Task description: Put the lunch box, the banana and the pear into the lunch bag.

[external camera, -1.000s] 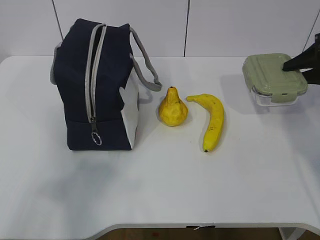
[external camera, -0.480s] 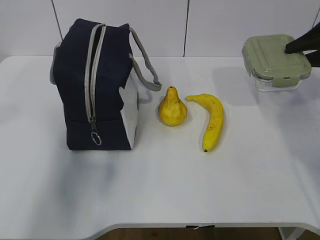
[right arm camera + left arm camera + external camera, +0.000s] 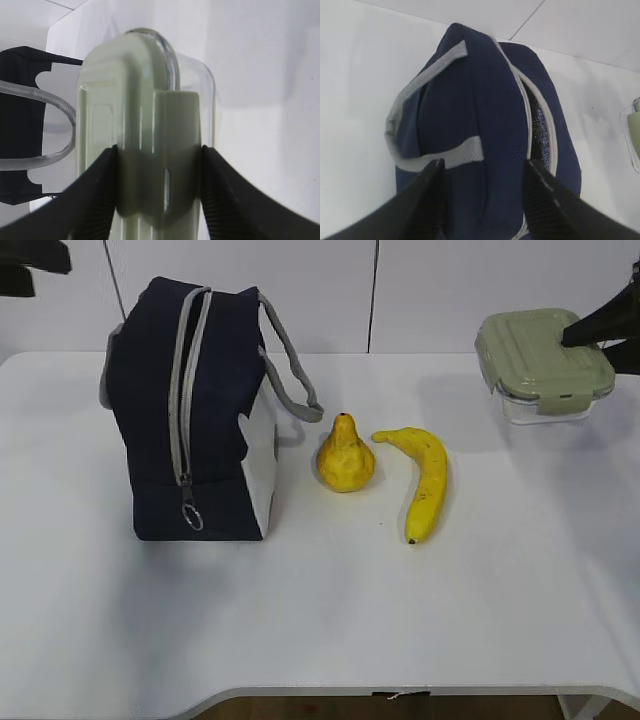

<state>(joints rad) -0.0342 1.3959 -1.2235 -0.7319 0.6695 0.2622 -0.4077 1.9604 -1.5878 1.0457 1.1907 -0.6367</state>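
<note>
While the right tool (image 3: 159,192) gripped the lunch box (image 3: 543,362) by its sage lid and clear base, clear of the white surface (image 3: 330,610) at the far right, the left tool (image 3: 482,200) hung released above the lunch bag (image 3: 190,410). That bag stood at the left, zipper partly parted, with the pear (image 3: 345,455) and banana (image 3: 425,480) lying close together to its right.

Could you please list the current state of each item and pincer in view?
lunch box: lid on, held off the table
lunch bag: standing, zipper partly open
pear: upright on table
banana: lying on table
right pincer: gripping lunch box
left pincer: open above bag
</note>
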